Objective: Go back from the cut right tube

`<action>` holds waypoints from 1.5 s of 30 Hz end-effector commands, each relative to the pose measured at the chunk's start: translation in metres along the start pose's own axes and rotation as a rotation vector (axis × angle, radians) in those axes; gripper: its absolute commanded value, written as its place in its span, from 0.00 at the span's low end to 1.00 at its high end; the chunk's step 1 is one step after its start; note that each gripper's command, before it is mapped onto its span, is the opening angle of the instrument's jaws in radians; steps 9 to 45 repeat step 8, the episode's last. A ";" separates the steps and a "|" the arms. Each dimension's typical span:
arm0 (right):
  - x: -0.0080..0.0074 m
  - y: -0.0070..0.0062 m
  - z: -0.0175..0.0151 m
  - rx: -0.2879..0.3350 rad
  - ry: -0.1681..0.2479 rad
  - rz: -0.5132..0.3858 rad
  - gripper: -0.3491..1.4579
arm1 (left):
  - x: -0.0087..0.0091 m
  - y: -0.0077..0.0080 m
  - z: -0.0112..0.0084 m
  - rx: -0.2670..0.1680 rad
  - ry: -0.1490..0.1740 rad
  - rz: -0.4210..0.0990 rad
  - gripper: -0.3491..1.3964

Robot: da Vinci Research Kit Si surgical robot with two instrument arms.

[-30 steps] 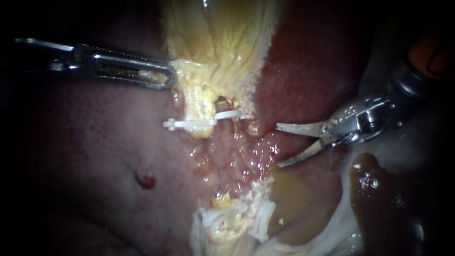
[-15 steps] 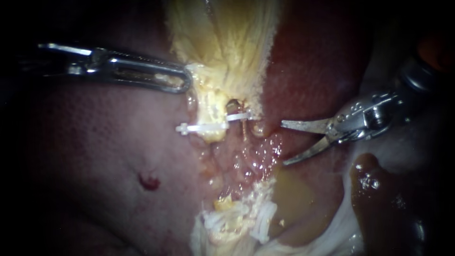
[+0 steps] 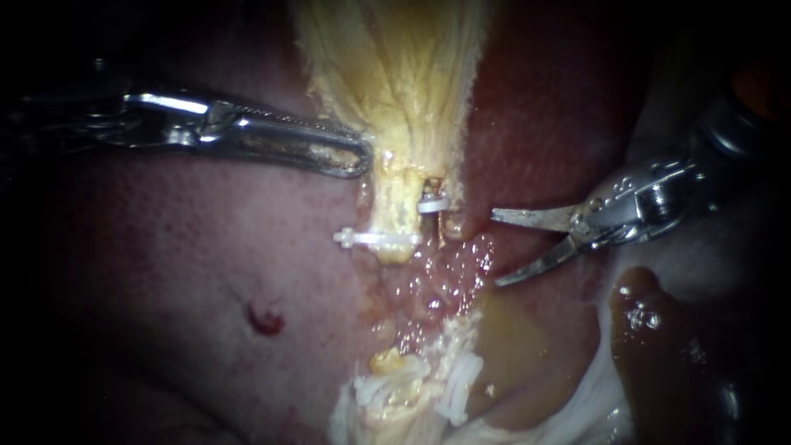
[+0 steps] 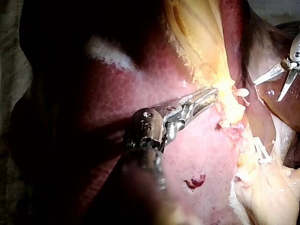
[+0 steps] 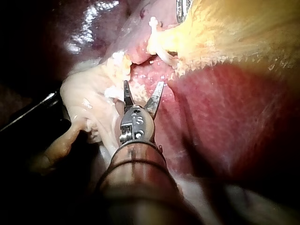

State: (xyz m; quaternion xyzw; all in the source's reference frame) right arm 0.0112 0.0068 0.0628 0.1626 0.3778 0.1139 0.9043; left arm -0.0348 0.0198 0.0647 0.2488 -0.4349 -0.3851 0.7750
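Endoscope view: the left instrument (image 3: pixel 350 156) has its jaws closed on the edge of the pale yellow gallbladder (image 3: pixel 395 74), holding it up off the liver (image 3: pixel 206 272). The cut right tube (image 3: pixel 432 189) is a short stub under the gallbladder with a small white clip (image 3: pixel 433 205) on it, beside a longer clip (image 3: pixel 375 239). The right instrument (image 3: pixel 495 249) is just beside that stub, blades apart and empty, touching nothing. Judgement: it should draw back along its own shaft, the upper blade kept off the small clip and the lower one off the wet liver bed, while the left grip holds steady. The stub's cut face is lost in glare, and its lower half cannot be picked out among the white clips (image 3: pixel 453 387) below. Left wrist view: the left instrument (image 4: pixel 206 96) bites the gallbladder (image 4: pixel 201 37) at its narrow end. Ahead of it are the open blades of the right instrument (image 4: pixel 267 91), its shaft cut off. Right wrist view: the right instrument (image 5: pixel 143 83) is spread, with the clipped tissue (image 5: pixel 161 49) ahead and well clear. The tube itself is too small to make out here.
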 end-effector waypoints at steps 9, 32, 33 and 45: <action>0.0000 0.0000 0.0000 -0.001 0.000 0.000 0.99 | 0.0000 0.0000 0.0000 0.000 -0.001 0.000 0.00; 0.0000 0.0000 0.0000 -0.001 0.000 0.000 0.99 | 0.0000 0.0000 0.0000 0.000 -0.001 0.000 0.00; 0.0000 0.0000 0.0000 -0.001 0.000 0.000 0.99 | 0.0000 0.0000 0.0000 0.000 -0.001 0.000 0.00; 0.0000 0.0000 0.0000 -0.001 0.000 0.000 0.99 | 0.0000 0.0000 0.0000 0.000 -0.001 0.000 0.00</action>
